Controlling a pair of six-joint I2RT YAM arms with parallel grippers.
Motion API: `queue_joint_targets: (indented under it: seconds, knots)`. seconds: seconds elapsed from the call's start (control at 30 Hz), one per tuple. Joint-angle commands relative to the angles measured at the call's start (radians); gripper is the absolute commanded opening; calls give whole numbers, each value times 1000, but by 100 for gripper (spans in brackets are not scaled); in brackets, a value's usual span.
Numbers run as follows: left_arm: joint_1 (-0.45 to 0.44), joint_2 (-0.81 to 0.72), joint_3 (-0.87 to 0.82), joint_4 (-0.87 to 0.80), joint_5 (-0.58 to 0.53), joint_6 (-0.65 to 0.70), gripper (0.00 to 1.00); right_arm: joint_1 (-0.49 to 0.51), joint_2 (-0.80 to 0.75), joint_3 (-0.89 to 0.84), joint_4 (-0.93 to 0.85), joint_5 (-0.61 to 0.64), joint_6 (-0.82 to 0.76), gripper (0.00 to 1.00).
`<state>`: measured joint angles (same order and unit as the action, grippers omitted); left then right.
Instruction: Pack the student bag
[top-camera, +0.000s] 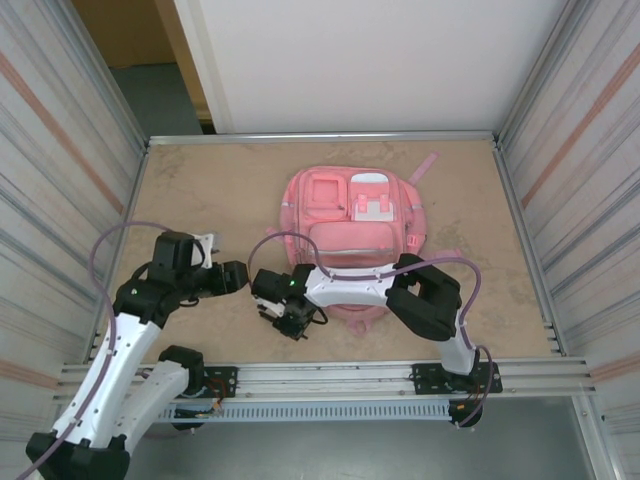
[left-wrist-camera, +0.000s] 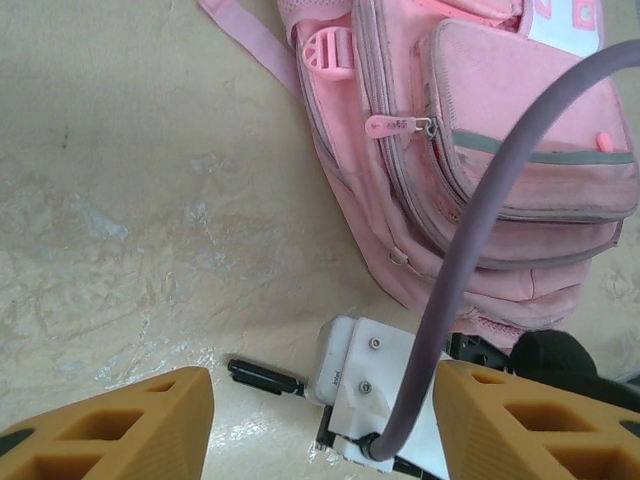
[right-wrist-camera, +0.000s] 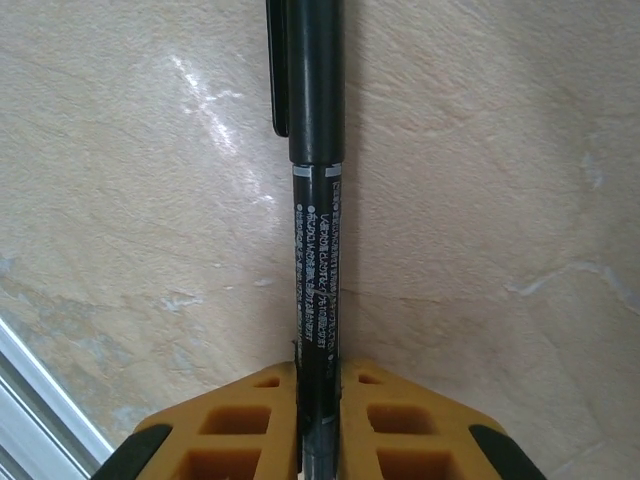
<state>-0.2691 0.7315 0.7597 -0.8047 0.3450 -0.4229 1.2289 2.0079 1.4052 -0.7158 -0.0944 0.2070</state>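
Black pen (right-wrist-camera: 316, 230), pinched only at its tail end by the right jaws, may pivot or slip on its way to the pink bag (top-camera: 350, 235) lying flat on the counter (top-camera: 200, 200) just beyond, while the left jaws hang wide, empty.

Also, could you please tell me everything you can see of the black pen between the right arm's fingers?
The black pen is slim and looks like glossy plastic. It has a capped section with a pocket clip down one side, a thin pale ring, then a barrel of tiny white print too small to read. The right gripper pinches its barrel end between both orange fingers, and it points straight out over the beige table. I cannot tell whether it touches the table.
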Motion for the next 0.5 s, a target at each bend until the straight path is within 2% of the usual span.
queue_joint_targets:
  seconds: [0.0,0.2,0.37,0.47]
  knots:
    - [5,12,10,2,40,-10,59,-3,-67,-7,-15,-8,58,11]
    - [-15,38,95,38,61,81,57,-78,-316,-116,10,-91,99,9]
    - [-59,25,123,151,104,221,53,-161,-542,-167,-106,21,96,6]
    - [-114,25,93,282,170,333,52,-252,-688,-221,-121,16,112,3]
